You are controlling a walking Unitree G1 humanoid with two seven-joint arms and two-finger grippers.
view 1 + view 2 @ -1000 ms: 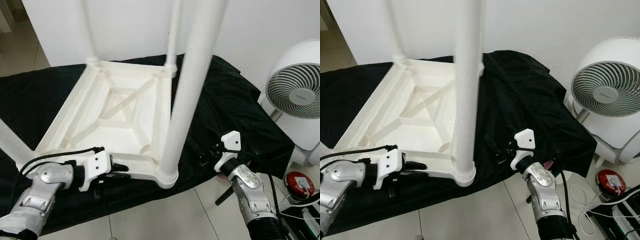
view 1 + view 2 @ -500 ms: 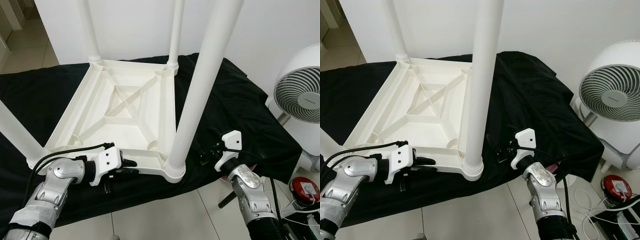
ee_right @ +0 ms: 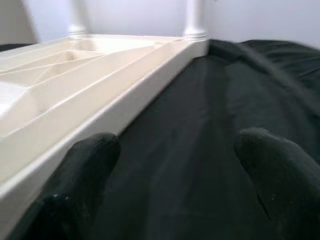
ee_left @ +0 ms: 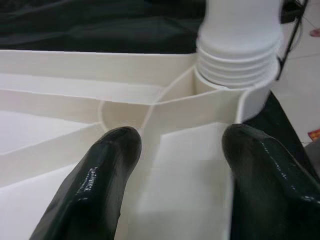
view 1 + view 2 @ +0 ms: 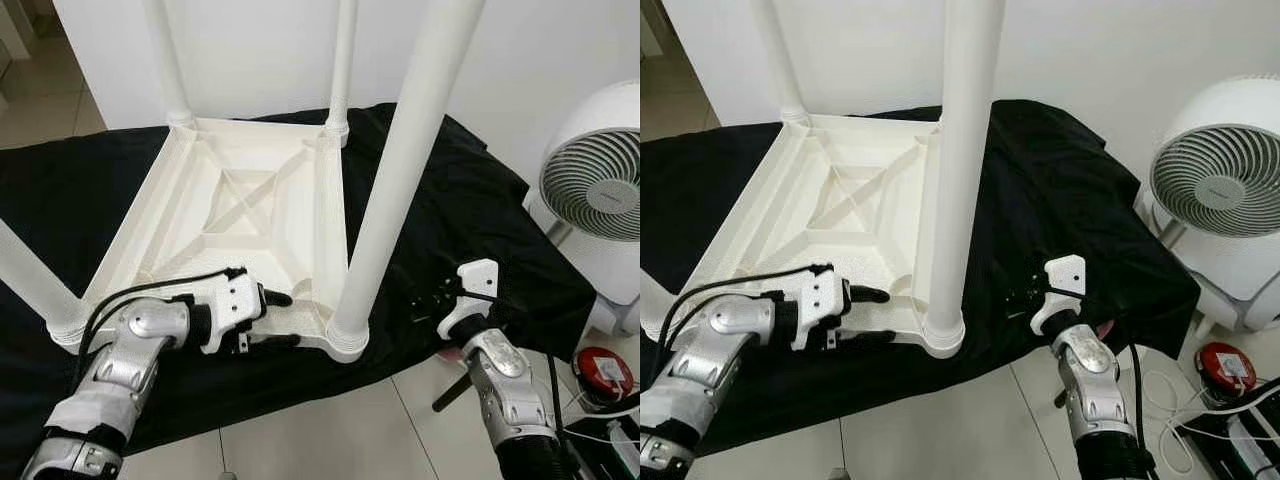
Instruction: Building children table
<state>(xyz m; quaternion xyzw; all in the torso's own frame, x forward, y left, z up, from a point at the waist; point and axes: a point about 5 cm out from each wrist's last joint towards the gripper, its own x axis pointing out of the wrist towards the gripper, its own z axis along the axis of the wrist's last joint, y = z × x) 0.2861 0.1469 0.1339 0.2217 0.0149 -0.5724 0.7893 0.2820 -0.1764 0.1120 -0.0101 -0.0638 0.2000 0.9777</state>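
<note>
Table (image 5: 250, 200) upside down, left gripper (image 5: 278, 320) fingers spread wide astride its near rim, right gripper (image 5: 425, 305) wide open, empty

**Where everything sits**

The table (image 5: 245, 215) lies upside down on a cloth (image 5: 460, 220), legs up. The left gripper (image 5: 278, 320) is at its near edge, left of the nearest leg (image 5: 400, 170). The right gripper (image 5: 425, 305) is over the cloth, right of that leg. A fan (image 5: 597, 190) stands far right.
</note>
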